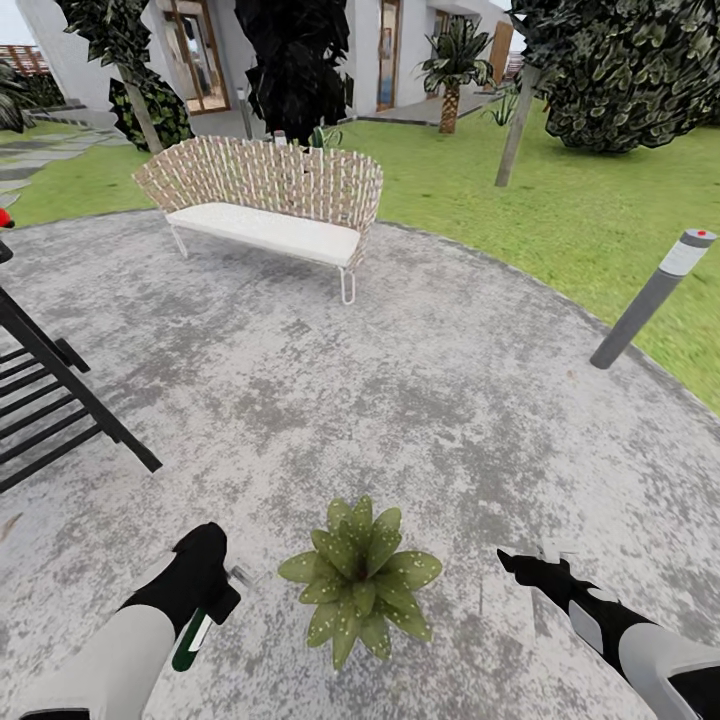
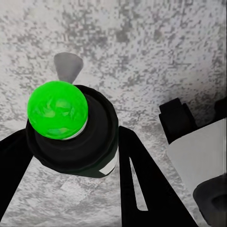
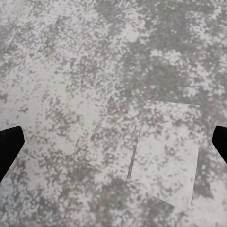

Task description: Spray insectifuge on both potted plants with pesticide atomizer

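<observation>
My left gripper (image 1: 214, 598) is shut on the pesticide atomizer (image 1: 192, 640), a slim dark-green bottle with a white label, low over the paved patio. In the left wrist view the black fingers (image 2: 142, 179) clamp the atomizer's dark body (image 2: 87, 153), and its head shows a bright green dot (image 2: 57, 109). One potted plant (image 1: 361, 579), a low rosette of pointed green leaves dotted with pale specks, sits just right of that gripper; the leaves hide its pot. My right gripper (image 1: 527, 563) hangs open and empty to the plant's right, its fingertips (image 3: 9, 146) spread wide over bare paving.
A wicker bench (image 1: 268, 198) with a white seat stands at the patio's far side. A black slatted frame (image 1: 45, 390) juts in from the left. A grey bollard lamp (image 1: 652, 297) leans at the lawn's edge on the right. Trees and a house lie beyond.
</observation>
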